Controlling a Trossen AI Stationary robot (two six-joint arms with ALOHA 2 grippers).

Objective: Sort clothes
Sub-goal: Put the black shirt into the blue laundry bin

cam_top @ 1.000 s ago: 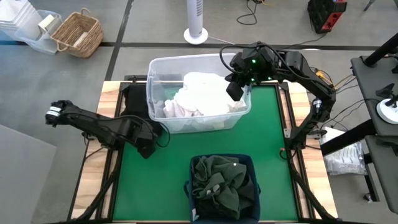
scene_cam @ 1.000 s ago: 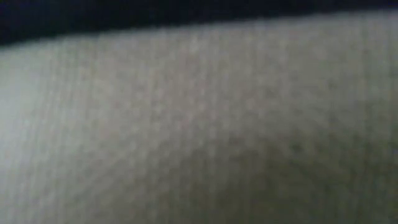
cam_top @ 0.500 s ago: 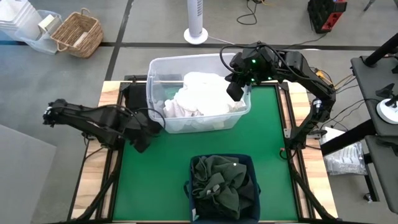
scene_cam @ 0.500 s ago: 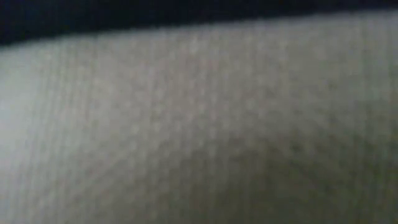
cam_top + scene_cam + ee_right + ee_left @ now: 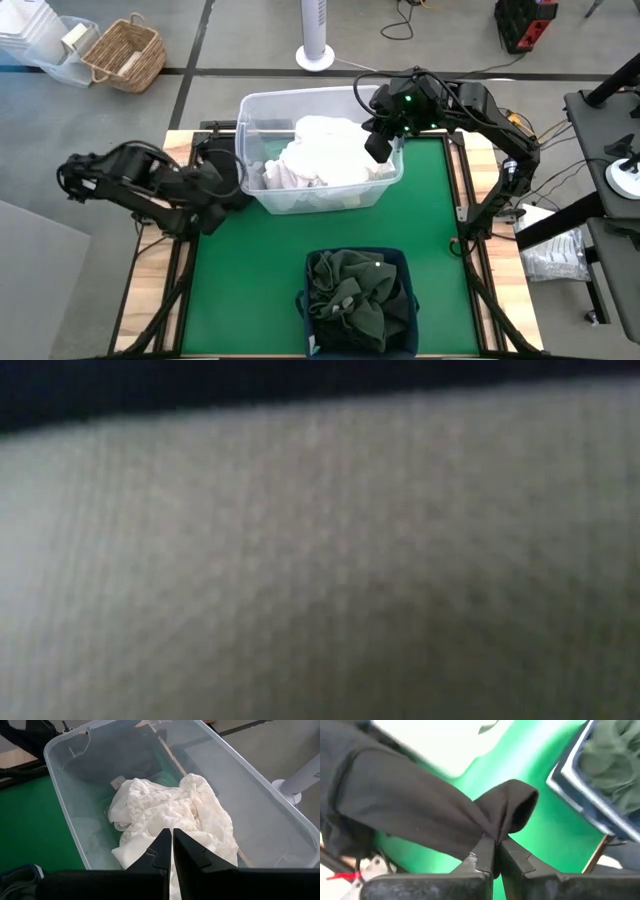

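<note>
- Green matting (image 5: 440, 230) covers one table, which carries two containers and two arms.
- One clear tub (image 5: 250, 120) at the far side holds a heap of white clothes (image 5: 325, 150).
- One navy bin (image 5: 400, 262) at the near edge holds dark green clothes (image 5: 358, 295).
- One black garment (image 5: 415, 810) lies at the table's left side beside the tub; the left gripper (image 5: 494, 852) has its jaws clamped on a fold of it.
- Right gripper (image 5: 172, 842) hangs over the tub above the white heap, jaws together, nothing between them.
- Low view is filled by blurred pale fabric; nothing else can be told from it.
</note>
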